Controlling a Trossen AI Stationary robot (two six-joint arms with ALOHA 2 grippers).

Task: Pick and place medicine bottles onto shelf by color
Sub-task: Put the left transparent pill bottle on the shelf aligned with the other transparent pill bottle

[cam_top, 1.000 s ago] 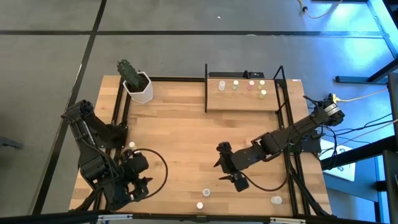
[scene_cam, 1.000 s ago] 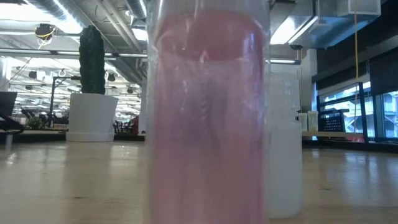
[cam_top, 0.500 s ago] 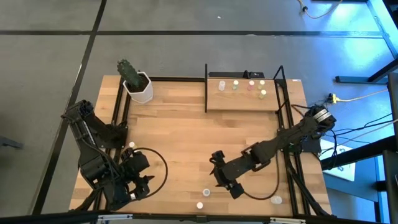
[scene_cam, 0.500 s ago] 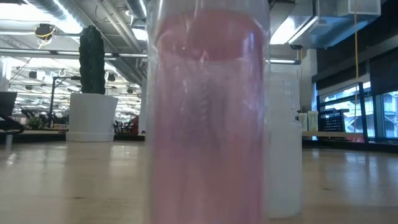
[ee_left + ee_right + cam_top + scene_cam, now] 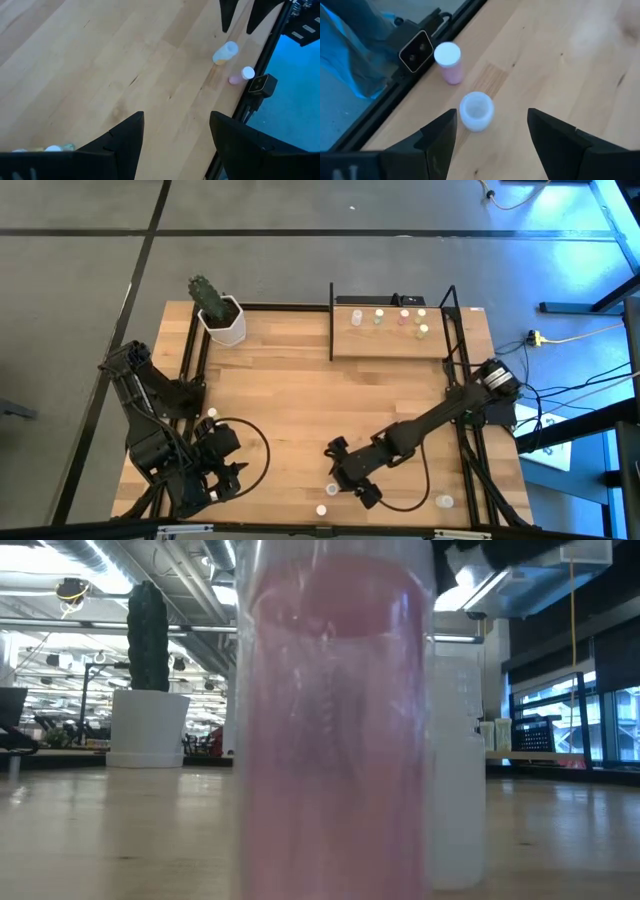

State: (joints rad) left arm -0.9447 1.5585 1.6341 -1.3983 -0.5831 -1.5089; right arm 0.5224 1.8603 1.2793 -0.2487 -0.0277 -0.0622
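The right hand is hovering low over the front of the bench, its fingers standing apart and gripping nothing. Just beyond its fingertips a whitish bottle is standing upright on the wood, and the right wrist view is showing it framed between the two fingers. A pink bottle with a white cap is standing near it at the bench's front edge, beside a small black camera clamped to the frame. Another whitish bottle is sitting further right along the front edge.

The left hand is waiting at the front left corner, open and empty, with one small bottle near that arm.

Five bottles are resting on the shelf at the back of the bench: a white one, a green-capped one, a pink-capped one, and two yellowish ones. A cactus in a white hexagonal pot is standing at the back left.
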